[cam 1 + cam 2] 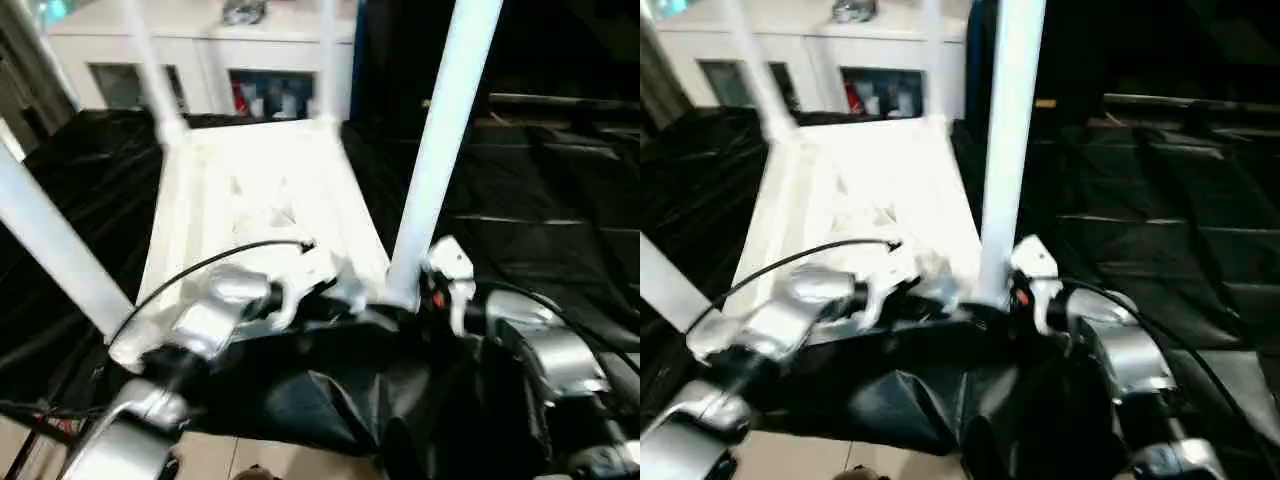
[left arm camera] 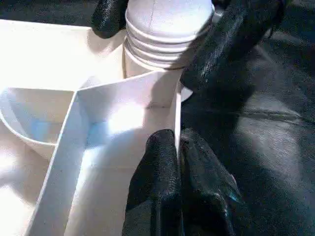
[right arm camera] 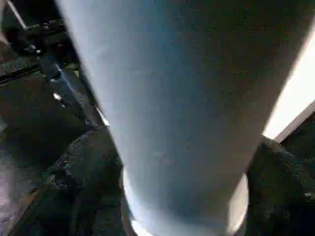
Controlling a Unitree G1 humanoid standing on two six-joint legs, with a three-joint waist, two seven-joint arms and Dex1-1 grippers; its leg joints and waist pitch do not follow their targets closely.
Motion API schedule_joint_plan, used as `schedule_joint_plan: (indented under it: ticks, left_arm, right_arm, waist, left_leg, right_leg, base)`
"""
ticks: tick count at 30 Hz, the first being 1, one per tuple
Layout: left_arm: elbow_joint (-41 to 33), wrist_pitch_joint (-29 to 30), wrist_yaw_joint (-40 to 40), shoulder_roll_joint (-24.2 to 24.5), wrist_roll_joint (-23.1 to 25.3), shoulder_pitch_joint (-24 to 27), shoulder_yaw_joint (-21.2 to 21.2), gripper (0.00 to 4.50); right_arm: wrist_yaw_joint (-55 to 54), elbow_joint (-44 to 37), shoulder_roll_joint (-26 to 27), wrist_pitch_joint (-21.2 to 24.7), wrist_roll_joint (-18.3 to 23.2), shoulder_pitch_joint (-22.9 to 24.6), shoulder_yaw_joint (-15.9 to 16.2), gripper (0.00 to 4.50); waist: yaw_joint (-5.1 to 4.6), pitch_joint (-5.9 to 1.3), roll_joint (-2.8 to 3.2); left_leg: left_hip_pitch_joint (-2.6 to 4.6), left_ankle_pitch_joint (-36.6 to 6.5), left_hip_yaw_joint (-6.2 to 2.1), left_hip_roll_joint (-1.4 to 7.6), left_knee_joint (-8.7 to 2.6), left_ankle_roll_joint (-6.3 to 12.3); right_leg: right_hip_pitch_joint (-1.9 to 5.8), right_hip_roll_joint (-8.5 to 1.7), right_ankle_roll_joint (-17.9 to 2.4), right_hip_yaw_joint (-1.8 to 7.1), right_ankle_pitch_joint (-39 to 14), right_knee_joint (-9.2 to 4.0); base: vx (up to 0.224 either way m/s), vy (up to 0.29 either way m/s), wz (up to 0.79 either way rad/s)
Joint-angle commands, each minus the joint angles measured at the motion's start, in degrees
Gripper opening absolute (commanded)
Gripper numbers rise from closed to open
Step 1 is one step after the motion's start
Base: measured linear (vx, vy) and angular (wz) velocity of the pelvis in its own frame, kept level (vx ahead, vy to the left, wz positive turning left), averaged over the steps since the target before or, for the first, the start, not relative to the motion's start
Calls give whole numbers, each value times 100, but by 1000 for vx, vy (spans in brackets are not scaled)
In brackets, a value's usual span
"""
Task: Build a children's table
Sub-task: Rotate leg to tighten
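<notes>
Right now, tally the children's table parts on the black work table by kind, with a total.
Tabletop, lying underside up: 1
Legs standing in its corner sockets: 4 (near right, near left, far left, far right)
Total: 5 parts

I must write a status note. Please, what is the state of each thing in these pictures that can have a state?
tabletop: upside down on the black-draped work table, ribbed underside up.
near right leg: upright in its corner socket.
other three legs: standing up from their corners.
left gripper: shut on the tabletop's rim.
right gripper: fingers on either side of the near right leg's base.
</notes>
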Motion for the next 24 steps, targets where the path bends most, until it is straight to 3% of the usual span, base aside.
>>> schedule_joint_plan:
  ticks: [1, 6, 14, 19, 21, 22, 24]
  left_arm:
    - [-413, 31, -461, -94, -427, 47, -112, 0]
    - [-466, 65, -484, -27, -420, 80, -80, 0]
    - [-530, 175, -372, -85, -410, 82, -51, 0]
    - [-149, 111, 375, -394, -200, -91, 89, 0]
    - [512, 29, 1505, -815, 72, -449, 283, 0]
    - [512, 29, 1505, -815, 72, -449, 283, 0]
    - [920, 56, 2141, -1110, 132, -715, 421, 0]
  right_arm:
    - [269, -212, -110, 148, 79, 7, 120, 374]
    - [370, -224, -145, 184, 59, 27, 182, 331]
    - [317, -385, -75, 314, 109, 125, 239, 279]
    - [-614, -79, 293, 258, -204, 97, 134, 273]
    - [-2103, 586, 879, 252, -482, -147, -200, 273]
    - [-2103, 586, 879, 252, -482, -147, -200, 273]
    - [-3125, 977, 1291, 212, -489, -320, -545, 272]
  waist:
    - [-9, -342, -122]
    - [-10, -329, -137]
    - [-19, -342, -125]
    - [-57, -316, -152]
    - [-119, -285, -155]
    - [-153, -281, -169]
    - [-219, -286, -167]
  left_leg:
    - [54, -1179, -79, 341, -399, 426]
    - [53, -1251, -87, 326, -410, 343]
    - [48, -1132, -80, 322, -394, 364]
    - [42, -1270, -89, 299, -413, 274]
    - [68, -1549, -106, 258, -427, 114]
    - [79, -1584, -100, 241, -417, 80]
    - [105, -1656, -118, 225, -411, 55]
  right_leg:
    - [293, -414, -1091, 302, -1760, -351]
    - [280, -420, -947, 307, -2069, -395]
    - [288, -404, -1042, 308, -1752, -362]
    - [281, -409, -912, 299, -2136, -411]
    - [256, -418, -686, 263, -2860, -504]
    - [244, -413, -611, 253, -3015, -539]
    - [216, -423, -476, 237, -3261, -595]
  base:
    - [0, 0, 0]
    - [0, 0, 0]
    - [0, 0, 0]
    - [0, 0, 0]
    - [0, 0, 0]
    - [0, 0, 0]
    - [0, 0, 0]
